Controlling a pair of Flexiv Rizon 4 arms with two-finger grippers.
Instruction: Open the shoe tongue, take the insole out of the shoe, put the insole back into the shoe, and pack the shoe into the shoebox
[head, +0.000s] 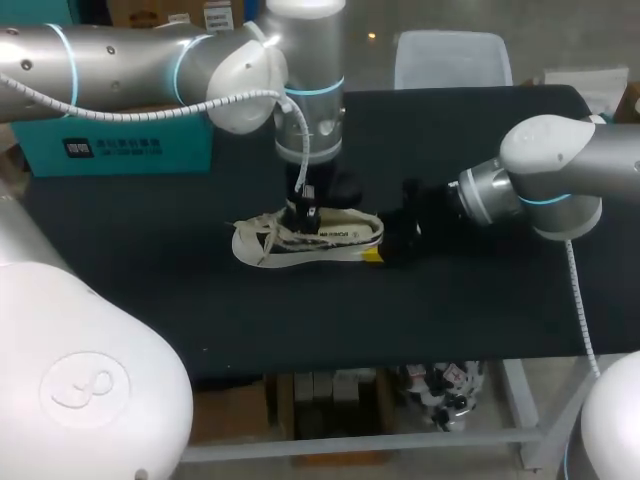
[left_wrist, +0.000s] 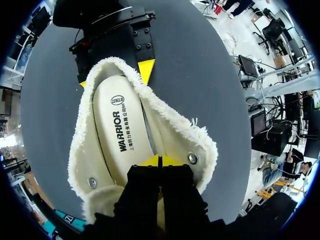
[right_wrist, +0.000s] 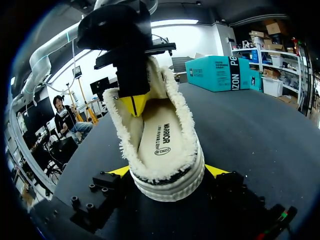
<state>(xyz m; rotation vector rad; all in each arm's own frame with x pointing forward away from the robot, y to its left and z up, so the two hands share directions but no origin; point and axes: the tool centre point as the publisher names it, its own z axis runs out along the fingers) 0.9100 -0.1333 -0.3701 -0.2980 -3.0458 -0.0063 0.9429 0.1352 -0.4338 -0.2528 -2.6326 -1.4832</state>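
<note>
White fleece-lined shoe (head: 310, 240) is sitting upright on its sole in the middle of the black table (head: 150, 290). Its long axis is running across your head view, toe pointing to your left, heel to your right. Your right gripper (right_wrist: 166, 172) is clamping the heel, one yellow tip pressing each side. Your left gripper (left_wrist: 160, 161) is hanging down into the shoe's opening at the tongue end, tips pressed together; can't tell if they're pinching anything. Insole (left_wrist: 122, 135) is lying flat inside the shoe.
</note>
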